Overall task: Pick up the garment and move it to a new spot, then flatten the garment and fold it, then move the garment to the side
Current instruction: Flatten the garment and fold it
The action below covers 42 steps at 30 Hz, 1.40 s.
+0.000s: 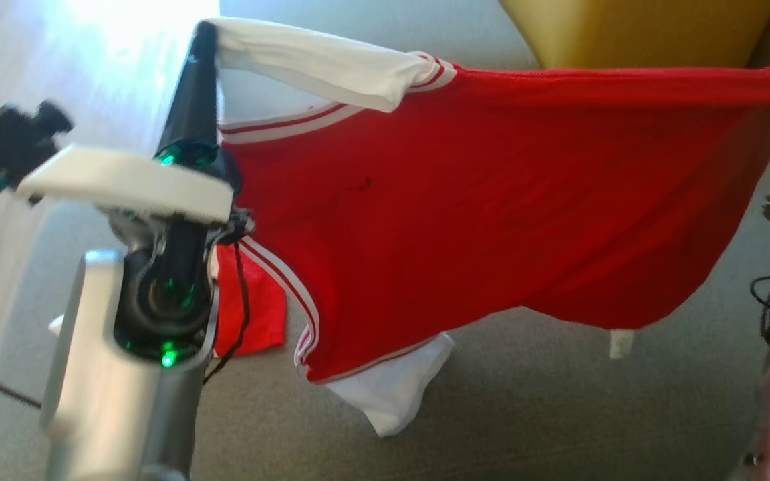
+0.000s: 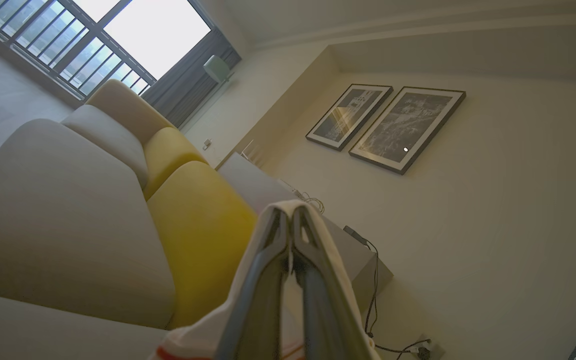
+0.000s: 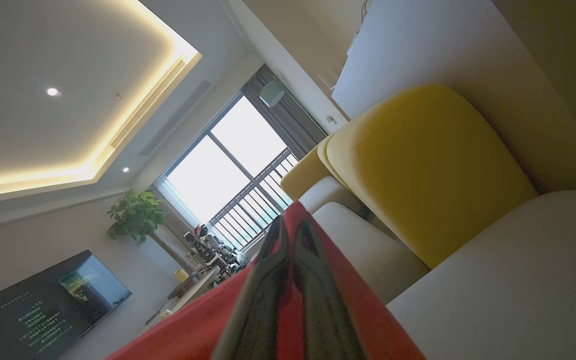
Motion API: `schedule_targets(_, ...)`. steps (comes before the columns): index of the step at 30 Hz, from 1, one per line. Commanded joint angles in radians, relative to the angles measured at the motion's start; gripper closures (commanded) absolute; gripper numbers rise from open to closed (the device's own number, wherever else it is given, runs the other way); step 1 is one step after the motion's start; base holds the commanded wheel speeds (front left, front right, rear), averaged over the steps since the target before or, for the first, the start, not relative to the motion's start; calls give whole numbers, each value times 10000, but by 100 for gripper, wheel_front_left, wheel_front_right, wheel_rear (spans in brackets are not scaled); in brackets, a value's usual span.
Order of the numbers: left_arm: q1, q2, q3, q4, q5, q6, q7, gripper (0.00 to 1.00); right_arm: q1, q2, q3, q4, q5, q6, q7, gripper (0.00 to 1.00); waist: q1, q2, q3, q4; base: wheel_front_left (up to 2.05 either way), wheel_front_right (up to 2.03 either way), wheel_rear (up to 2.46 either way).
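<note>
Left gripper point(image 2: 292, 215) pinching the garment point(image 2: 340, 280) by its white cloth, jaws pressing together, cloth draping down both fingers. Behind: yellow cushion point(image 2: 198, 235) leaning on pale sofa point(image 2: 58, 210), two framed pictures point(image 2: 407, 130) hanging on wall.

The garment point(image 1: 465, 200) is hanging as thin, matt red cloth, finely knit and softly creasing, with white cloth sleeves and striped ribbed trim. The left claw point(image 1: 203, 32) is showing glossy black fingers that look like hard plastic. The right claw point(image 3: 293, 227) is gleaming smooth and dark, mirroring the red cloth. The left forearm point(image 1: 91, 387) is shining as satin silver metal beneath a matt white plastic plate point(image 1: 131, 177). The sofa seat point(image 1: 525, 414) is looking like grey, slightly rough woven fabric, and the yellow cushion point(image 1: 632, 30) is appearing matt and soft-napped. The TV screen point(image 3: 43, 305) is reflecting glossily.
</note>
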Motion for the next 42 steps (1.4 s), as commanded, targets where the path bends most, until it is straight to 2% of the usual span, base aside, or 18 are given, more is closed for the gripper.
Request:
schedule_targets(1, -893, 179, 306, 57, -119, 123, 237, 100, -1045, 2, 154, 115, -139, 71, 159, 100, 0, 0, 361, -96, 0, 0, 0)
schedule_targets(6, -2239, 258, 470, 1909, -390, 405, 776, 100, -2854, 2, -212, 2537, -890, 71, 150, 100, 0, 0, 1411, -215, 0, 0, 0)
schedule_targets(9, -3878, 322, 529, 3151, -149, 447, 744, 100, -4800, 2, -401, 4128, -1112, 71, -20, 100, 0, 0, 2625, -205, 0, 0, 0)
schedule_targets(12, -5927, 355, 483, 4525, 211, 118, 406, 100, -7023, 2, -291, 5355, -856, 71, -707, 100, 0, 0, 3682, -169, 0, 0, 0)
schedule_targets(15, -7898, 295, 598, 5788, 385, -289, -270, 100, -8963, 2, 110, 6056, -336, 71, -1758, 100, 0, 0, 4480, -157, 0, 0, 0)
schedule_targets(20, -10311, 232, 544, 7201, 791, -1277, -1667, 100, -10544, 3, 1264, 5794, 827, 71, -3486, 100, 0, 0, 5174, -18, 0, 0, 0)
schedule_targets(24, -10983, 141, 288, 7798, 768, -1982, -2371, 100, -10121, -21, 2020, 5226, 1707, 71, -3798, 100, 0, 0, 5512, 170, 0, 0, 0)
schedule_targets(27, -10777, 102, -270, 8150, 806, -2438, -2498, 100, -9212, -301, 2421, 5193, 2098, 71, -3764, 100, 0, 0, 5783, 317, 0, 0, 0)
schedule_targets(33, -9451, 81, -1359, 8665, 1065, -2878, -2669, 100, -7365, -635, 2792, 5708, 2694, 71, -3776, 100, 0, 0, 6041, 529, 0, 0, 0)
schedule_targets(38, -7445, 89, -1820, 9014, 1223, -3081, -2867, 100, -5553, -660, 3643, 6262, 2739, 71, -3866, 100, 0, 0, 5760, 661, 0, 0, 0)
schedule_targets(42, -5281, 367, -2240, 8958, 1594, -3322, -2955, 100, -4293, -890, 4119, 7280, 2603, 71, -3935, 100, 0, 0, 4978, 769, 0, 0, 0)
